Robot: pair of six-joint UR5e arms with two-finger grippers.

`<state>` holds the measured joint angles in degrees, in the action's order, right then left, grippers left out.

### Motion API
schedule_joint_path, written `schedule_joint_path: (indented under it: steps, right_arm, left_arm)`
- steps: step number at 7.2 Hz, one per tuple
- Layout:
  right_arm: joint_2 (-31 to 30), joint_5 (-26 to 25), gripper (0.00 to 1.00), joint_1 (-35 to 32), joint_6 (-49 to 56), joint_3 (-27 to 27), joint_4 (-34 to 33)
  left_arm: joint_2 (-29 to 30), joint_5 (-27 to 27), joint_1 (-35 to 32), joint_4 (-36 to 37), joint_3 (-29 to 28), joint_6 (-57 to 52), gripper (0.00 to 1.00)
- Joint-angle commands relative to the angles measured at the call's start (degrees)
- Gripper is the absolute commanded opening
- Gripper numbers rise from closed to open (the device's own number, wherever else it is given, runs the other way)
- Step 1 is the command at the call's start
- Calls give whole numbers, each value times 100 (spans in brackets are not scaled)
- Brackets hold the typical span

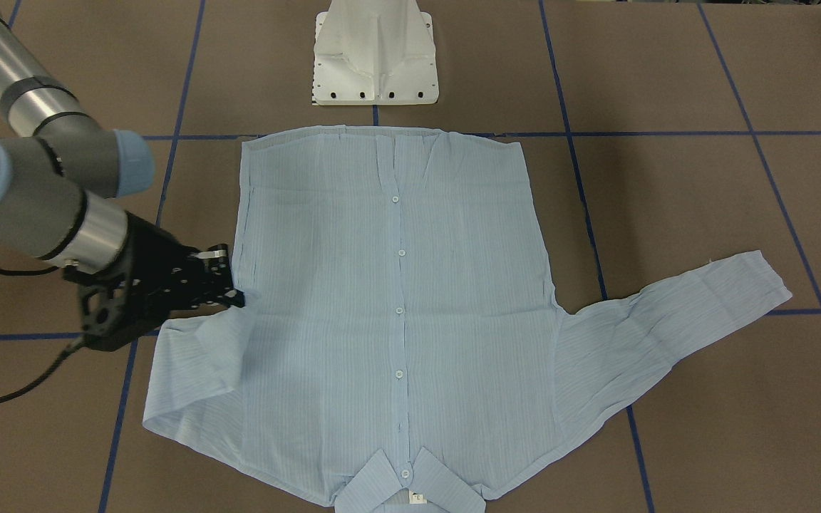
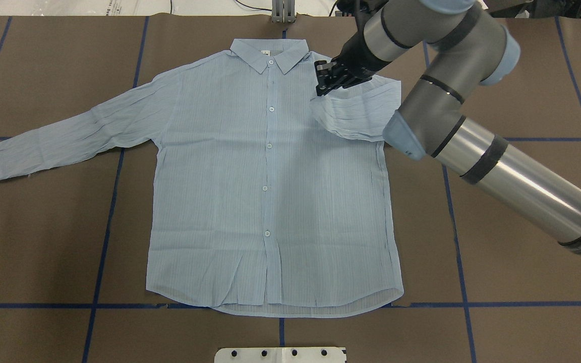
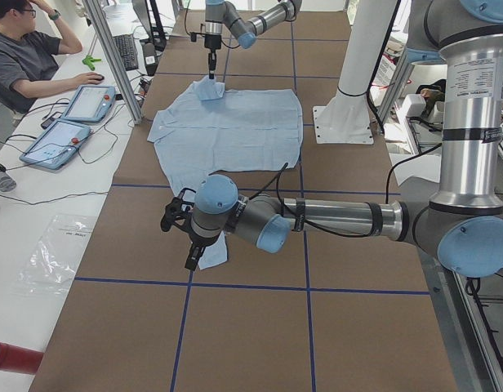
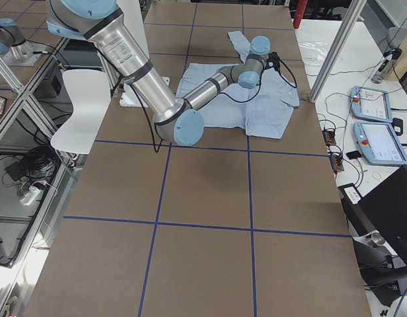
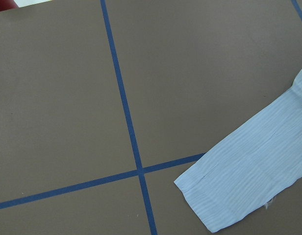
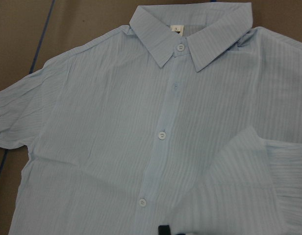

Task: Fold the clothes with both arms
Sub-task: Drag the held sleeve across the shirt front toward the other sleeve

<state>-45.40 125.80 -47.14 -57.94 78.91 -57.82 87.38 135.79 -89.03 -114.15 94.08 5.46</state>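
Over the right chest of a pale-blue shirt (image 2: 250, 176), the right gripper (image 2: 322, 85) stands with its black jaws drawn narrow on a raised corner of the right sleeve (image 2: 356, 113). That sleeve is doubled back across the shirt front in a crumpled, roughly rectangular flap. Beneath it the thin, finely striped, crinkly fabric lies flat and face up on the matte brown table (image 2: 497, 252), fastened down a straight placket of small white buttons (image 2: 269, 145). The pointed collar (image 2: 270, 53), with a small white tag (image 6: 176, 29) inside, lies at the edge away from the robot, and the curved hem is near the white pedestal (image 1: 375, 57). The left sleeve (image 2: 68, 136) stretches out wrinkled to the robot's left, its squared cuff ending near a crossing of the blue tape (image 5: 139, 170) lines that grid the surface. The left gripper (image 3: 186, 245) hangs above the table by that cuff; it shows only from the table's end, so whether its jaws are wide or closed cannot be told. Both arms are grey tubes with light-blue joint caps: the right arm (image 2: 517, 176), with a silver section, reaches across, and the left arm (image 3: 333, 216) extends low over the table. An operator (image 3: 23, 57) in a grey T-shirt sits at a side bench.
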Motion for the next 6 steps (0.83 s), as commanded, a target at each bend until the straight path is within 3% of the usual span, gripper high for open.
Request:
schedule_joint_path:
  steps: [1,2,4,6]
  right_arm:
    - [678,-758,0,599,-112,-645,-62]
    - [821,-1124,0,836,-112,-867,-45]
    - [1426,-1251,0,943,-112,-1622,-36]
    - [1665,-1399,0,1031,-104,-2019,-36]
  left_arm:
    - [-37,0,-9,7,-12,-1,99]
    - [-45,0,-9,7,-12,-1,99]
    - [-46,0,0,7,-12,-1,99]
    - [-37,0,0,7,-21,-1,99]
